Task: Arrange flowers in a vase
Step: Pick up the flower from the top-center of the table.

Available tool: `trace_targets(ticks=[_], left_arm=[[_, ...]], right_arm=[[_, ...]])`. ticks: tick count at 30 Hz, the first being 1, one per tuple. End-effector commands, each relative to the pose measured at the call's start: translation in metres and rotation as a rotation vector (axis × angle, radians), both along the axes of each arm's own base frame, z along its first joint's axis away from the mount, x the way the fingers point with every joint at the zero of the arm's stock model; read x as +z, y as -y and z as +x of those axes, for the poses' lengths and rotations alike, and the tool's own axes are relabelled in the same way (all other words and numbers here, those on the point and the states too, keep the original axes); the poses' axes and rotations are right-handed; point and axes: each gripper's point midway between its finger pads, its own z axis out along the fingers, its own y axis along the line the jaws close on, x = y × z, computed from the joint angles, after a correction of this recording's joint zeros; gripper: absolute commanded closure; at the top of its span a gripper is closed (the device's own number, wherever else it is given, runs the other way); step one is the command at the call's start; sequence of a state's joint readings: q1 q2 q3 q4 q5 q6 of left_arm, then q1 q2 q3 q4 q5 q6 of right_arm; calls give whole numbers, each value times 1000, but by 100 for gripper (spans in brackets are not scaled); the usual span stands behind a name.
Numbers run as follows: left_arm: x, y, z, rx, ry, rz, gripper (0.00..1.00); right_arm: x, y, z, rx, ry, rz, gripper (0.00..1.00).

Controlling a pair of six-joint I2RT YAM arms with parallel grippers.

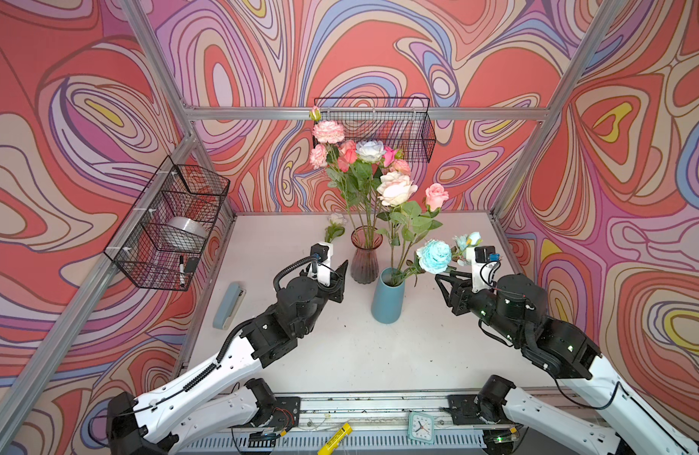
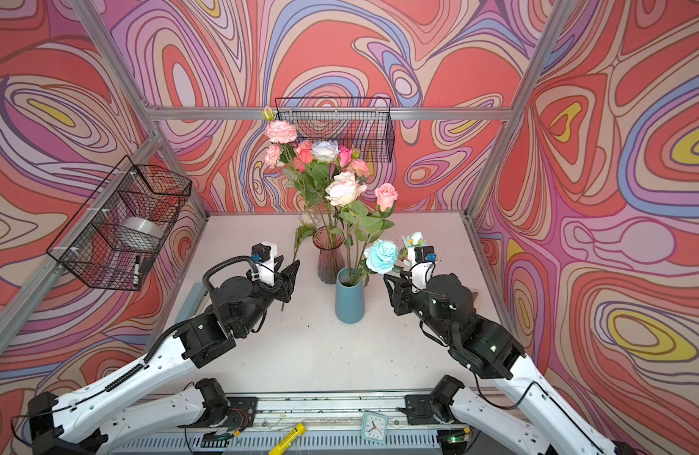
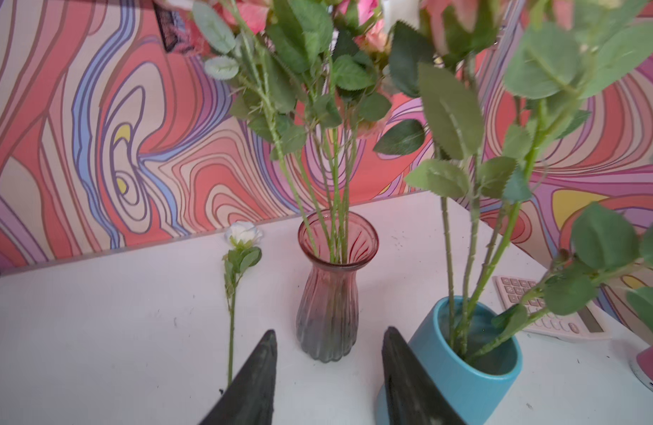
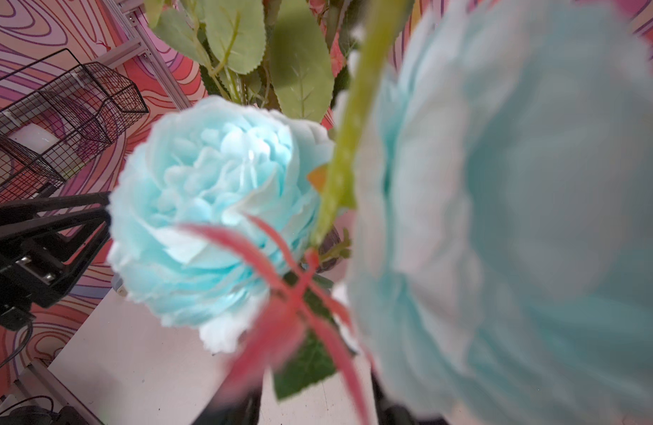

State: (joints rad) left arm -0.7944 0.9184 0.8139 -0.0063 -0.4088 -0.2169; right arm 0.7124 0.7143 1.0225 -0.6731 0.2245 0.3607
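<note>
The left tool (image 3: 329, 331) is released: its two dark fingers (image 3: 256, 371) stand well apart with nothing between them. It points at the ribbed pink glass vase (image 3: 334, 290) just ahead. Beside one finger lies the stem of a white rose (image 3: 244, 233), flat on the bench (image 1: 359, 354). The other finger is just beside the blue ceramic vase (image 3: 464, 368).

The right tool (image 1: 442, 281) hangs just to the right of the blue vase, under a pale blue bloom (image 1: 434, 256). In the right wrist view that bloom, a second blue one (image 4: 520, 228) and a red leaf sprig (image 4: 299, 294) blur out the fingers. I cannot tell whether the tool grips the spray or merely touches it.

Most of the flowers (image 1: 363, 157) stand in the pink vase. A cream rose (image 1: 395, 189) and a pink rose (image 1: 436, 196) rise from the blue vase.

In both top views, bare bench lies in front of the vases, towards the arm bases. A stapler (image 1: 227, 305) lies at the left edge and a pink calculator (image 3: 549, 312) behind the blue vase.
</note>
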Motion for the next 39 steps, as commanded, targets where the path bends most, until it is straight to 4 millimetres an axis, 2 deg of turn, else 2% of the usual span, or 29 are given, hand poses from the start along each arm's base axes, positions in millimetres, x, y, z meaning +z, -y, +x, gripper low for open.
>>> trace_targets(ticks=[1, 6, 10, 13, 16, 21, 25, 30, 34, 39], left_arm=[[-28, -33, 9, 104, -195, -40, 54], [-78, -64, 31, 213, -464, -48, 58], [-116, -72, 55, 251, -651, -21, 62], [-141, -69, 76, 264, -746, -7, 62], [-169, -54, 101, 255, -845, -13, 62], [-213, -48, 148, 271, -942, 142, 61], [-234, -47, 175, 269, -962, 255, 59], [-259, -59, 201, 290, -1002, 319, 60], [-273, -58, 213, 263, -1024, 329, 61], [-290, -54, 220, 231, -1055, 338, 72]], right_arm=[[2, 10, -6, -24, -16, -6, 52], [-4, 25, -9, -87, -12, 2, 52], [-12, 36, -4, -153, -11, -27, 52], [-19, 40, 0, -190, -24, -50, 52], [-27, 48, 4, -255, -31, -47, 51], [-43, 55, 6, -321, -54, -20, 47], [-62, 51, 6, -317, -96, -9, 43], [-82, 45, 7, -305, -136, -5, 40], [-88, 44, 9, -315, -142, -6, 40], [-94, 43, 11, -322, -154, -10, 40]])
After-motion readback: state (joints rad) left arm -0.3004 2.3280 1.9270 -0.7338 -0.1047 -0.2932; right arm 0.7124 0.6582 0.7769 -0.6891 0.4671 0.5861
